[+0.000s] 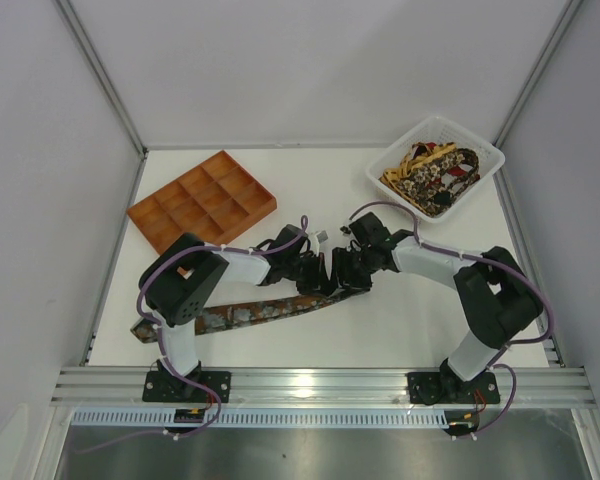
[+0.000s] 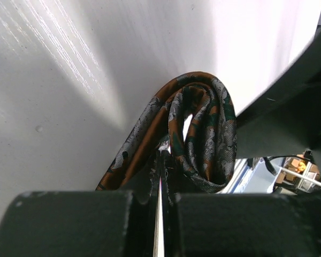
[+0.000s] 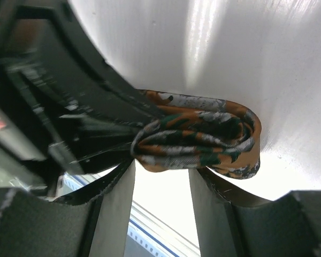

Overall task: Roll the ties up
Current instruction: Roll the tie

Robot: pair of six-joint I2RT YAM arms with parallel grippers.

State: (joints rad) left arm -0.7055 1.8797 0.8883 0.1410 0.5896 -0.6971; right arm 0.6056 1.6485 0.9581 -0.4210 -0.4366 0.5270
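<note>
The white lattice plastic basket [image 1: 486, 158] stood at the far right corner of the white table [image 1: 400, 320], holding a loose heap of patterned fabric neckties [image 1: 430, 176] in brown, yellow, black and red. The flat orange compartment tray [image 1: 221, 229], divided into square cells, lay at the far left.

Between my two arms, one long rust-orange necktie with a grey and dark green pattern [image 1: 250, 313] stretched flat across the near table from its end at the left. Its other end was wound into a small loose coil [image 2: 203, 134] at the middle, with a gap of light showing through the centre.

My left tool [image 2: 161, 160] was pressed together, pinching the fabric at the coil's edge. My right tool [image 3: 163, 168] stood spread, its fingers [image 3: 216, 184] under the coil's lower edge. I could not tell whether they pressed it.
</note>
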